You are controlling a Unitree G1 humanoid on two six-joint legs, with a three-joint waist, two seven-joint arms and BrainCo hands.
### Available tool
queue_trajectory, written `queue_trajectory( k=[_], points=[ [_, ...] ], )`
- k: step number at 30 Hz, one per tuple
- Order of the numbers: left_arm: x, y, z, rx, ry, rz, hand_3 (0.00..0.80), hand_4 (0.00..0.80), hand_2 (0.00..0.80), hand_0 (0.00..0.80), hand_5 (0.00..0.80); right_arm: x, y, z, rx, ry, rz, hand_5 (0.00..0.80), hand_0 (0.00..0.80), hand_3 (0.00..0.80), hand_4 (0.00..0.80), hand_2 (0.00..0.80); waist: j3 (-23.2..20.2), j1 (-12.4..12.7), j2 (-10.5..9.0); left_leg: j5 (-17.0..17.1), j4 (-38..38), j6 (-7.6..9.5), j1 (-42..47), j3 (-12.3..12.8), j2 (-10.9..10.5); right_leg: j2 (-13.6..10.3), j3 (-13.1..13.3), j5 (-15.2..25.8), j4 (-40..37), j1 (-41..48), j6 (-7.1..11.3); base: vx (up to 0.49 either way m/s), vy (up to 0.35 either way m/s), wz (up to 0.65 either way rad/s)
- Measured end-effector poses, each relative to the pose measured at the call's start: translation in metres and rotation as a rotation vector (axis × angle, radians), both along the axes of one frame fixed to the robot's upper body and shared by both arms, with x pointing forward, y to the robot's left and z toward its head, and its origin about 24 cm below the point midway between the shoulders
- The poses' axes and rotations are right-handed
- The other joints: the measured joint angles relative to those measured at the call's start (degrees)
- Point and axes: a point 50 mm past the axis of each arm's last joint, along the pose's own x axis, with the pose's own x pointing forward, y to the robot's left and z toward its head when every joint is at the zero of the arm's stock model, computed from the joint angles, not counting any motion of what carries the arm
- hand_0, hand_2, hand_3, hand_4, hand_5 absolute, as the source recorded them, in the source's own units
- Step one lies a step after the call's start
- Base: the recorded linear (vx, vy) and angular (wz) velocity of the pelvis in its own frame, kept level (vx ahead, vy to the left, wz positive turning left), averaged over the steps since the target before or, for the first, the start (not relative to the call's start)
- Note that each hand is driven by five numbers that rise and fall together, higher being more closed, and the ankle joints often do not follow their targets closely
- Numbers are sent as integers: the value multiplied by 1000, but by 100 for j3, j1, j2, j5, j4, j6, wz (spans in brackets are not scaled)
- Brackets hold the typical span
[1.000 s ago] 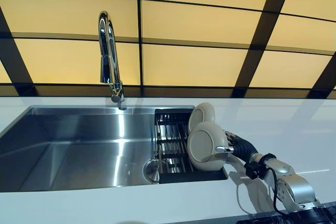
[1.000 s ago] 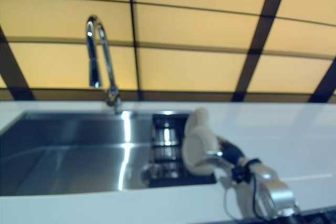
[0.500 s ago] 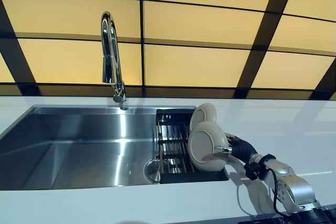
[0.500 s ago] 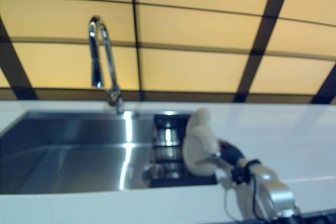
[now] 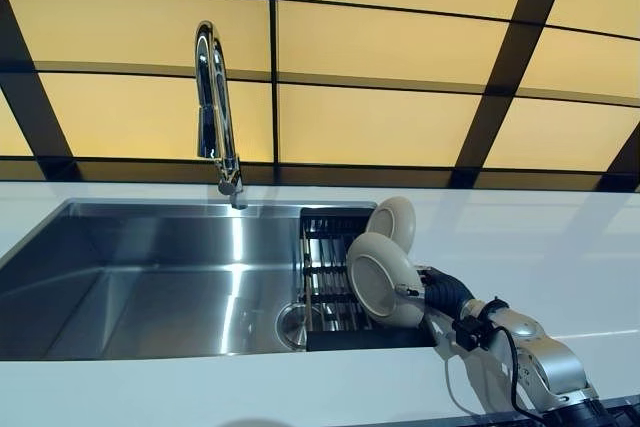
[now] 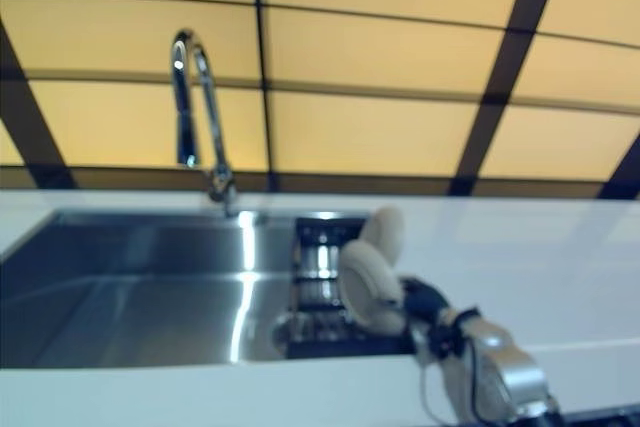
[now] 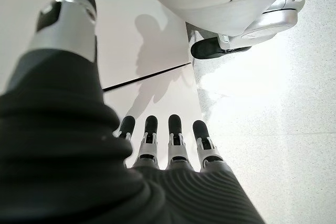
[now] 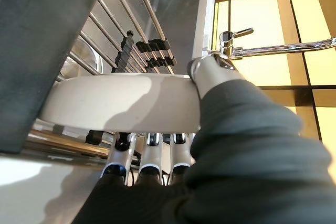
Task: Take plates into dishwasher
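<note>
Left eye view: round cream plate (image 5: 383,278), smooth and glazed, tilted on edge over the black ribbed drying rack (image 5: 327,277) in the brushed steel sink (image 5: 150,277). Right hand (image 5: 432,291) closes on its rim, thumb over, fingers under. Second cream plate (image 5: 394,220) stands behind. Curved chrome faucet (image 5: 215,117) beyond. Left hand (image 7: 157,150) hangs with fingers straight, holding nothing.

Round cream plate (image 5: 383,278) in the right hand (image 5: 437,290): before, its back faced the camera; now it is tilted more, but its back with the foot ring still shows.
Place of this plate: shifted a little to the left over the black drying rack (image 5: 327,287).
Right hand: drawn slightly lower and leftward, fingers now closing on the plate's edge.
</note>
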Motion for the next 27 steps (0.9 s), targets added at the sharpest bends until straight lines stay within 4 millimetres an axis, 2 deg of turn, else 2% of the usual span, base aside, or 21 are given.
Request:
queue_trajectory(
  k=[2, 8, 11, 12, 13, 14, 19, 27],
  points=[
    [0, 0, 0, 0, 0, 0, 0, 0, 0, 0, 0, 0, 0, 0, 0, 0, 0, 430, 430, 430, 430, 430, 2, 0, 2, 0, 0, 0, 0, 0, 0, 0, -1, -1, 0, 0, 1, 0, 0, 0],
    [0, 0, 0, -1, -1, 0, 0, 0, 0, 0, 0, 0, 1, 1, 1, -3, 4, 515, 515, 515, 515, 515, 9, 5, 6, -2, 0, 0, -2, 0, 0, -1, -1, -3, 0, 0, 2, 0, 0, 0],
    [1, 0, 0, -1, -3, -1, 0, 0, 0, 0, 0, 0, 2, 1, 2, -7, 7, 668, 668, 668, 668, 668, 18, 8, 12, -3, -1, 0, -3, 0, -1, -1, -2, -4, -1, -1, 3, 0, 0, 0],
    [1, 0, 0, -1, -3, -1, 0, 0, 0, 0, 0, 0, 2, 1, 2, -8, 8, 668, 668, 668, 668, 668, 21, 11, 14, -3, -1, 0, -3, 0, -1, -2, -2, -4, -1, -1, 3, 0, 0, 0],
    [1, 0, 0, -2, -5, -2, 0, 0, 0, 0, 0, 0, 2, 2, 2, -10, 8, 706, 706, 706, 706, 706, 29, 14, 18, -4, 0, -1, -3, 0, -1, -2, -2, -6, -1, -1, 4, 0, 0, 0],
    [2, -1, 0, -2, -7, -2, 0, 0, 0, 0, 0, 0, 2, 2, 2, -14, 8, 800, 800, 800, 800, 800, 41, 14, 23, -4, 0, -2, -3, 0, -2, -3, -3, -7, -1, -1, 4, 0, 0, 0],
    [5, -1, 1, -5, -21, -6, 0, 0, 0, 0, 0, 1, 3, 6, 8, -41, 12, 800, 800, 800, 800, 800, 136, 110, 46, 13, 2, -31, -4, 3, -8, -6, -26, -17, 1, 10, 1, 0, 1, 1],
    [7, -3, 1, -9, -29, -8, 0, 0, 0, 0, 0, -2, 6, 2, 48, -19, 19, 800, 800, 800, 800, 800, 192, 119, 55, 14, 2, -33, 1, 9, -21, -12, -148, -55, 9, 81, 2, -5, 6, 7]
  ],
)
